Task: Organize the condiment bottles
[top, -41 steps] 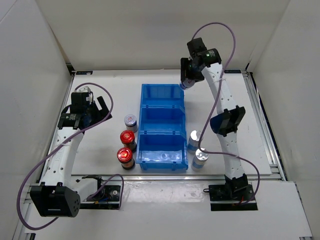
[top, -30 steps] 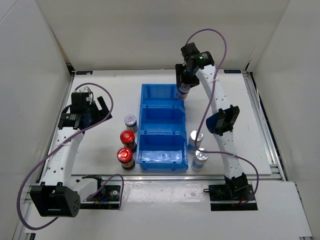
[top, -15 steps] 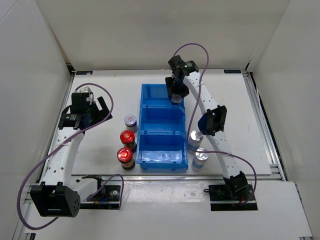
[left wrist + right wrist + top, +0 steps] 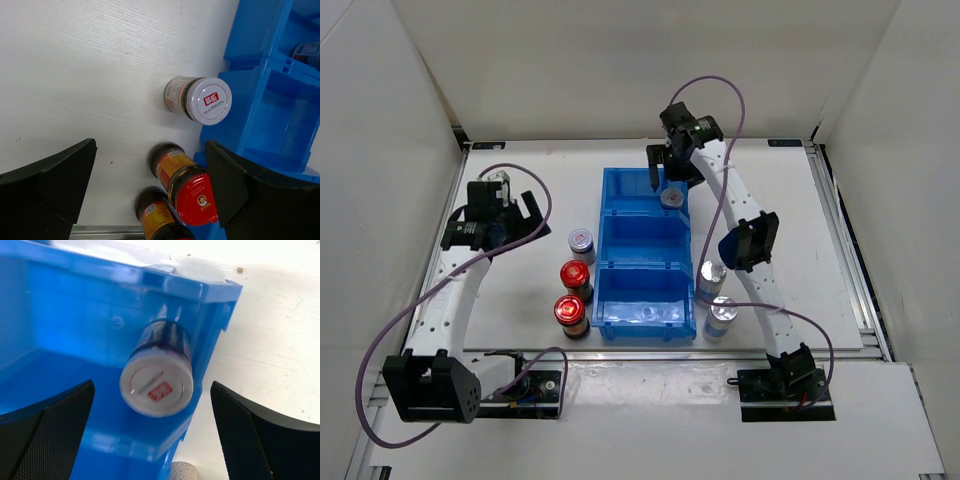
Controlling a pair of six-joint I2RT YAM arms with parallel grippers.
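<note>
Over the far compartment of the blue bin (image 4: 645, 216) my right gripper (image 4: 664, 172) hangs open. Below it a silver-capped jar (image 4: 670, 198) stands free in that compartment's right corner, seen between the spread fingers in the right wrist view as jar (image 4: 156, 382). My left gripper (image 4: 510, 215) is open and empty, left of the bin. Under it stand a silver-capped jar (image 4: 209, 100) and two red-capped dark jars (image 4: 192, 197), (image 4: 160, 220). From above these are jars (image 4: 581, 241), (image 4: 576, 275), (image 4: 569, 312). Two more silver-capped jars (image 4: 711, 272), (image 4: 723, 312) stand right of the bin.
The bin's middle compartment holds no jar. White walls close in the table on three sides. A metal rail (image 4: 840, 250) runs along the right edge. The right arm's elbow (image 4: 750, 240) hangs above the jars on the right.
My right gripper carried a silver-capped jar leftward from beyond the bin's corner, lowered it into the far compartment and opened, letting it go. The left arm shifted only slightly.
</note>
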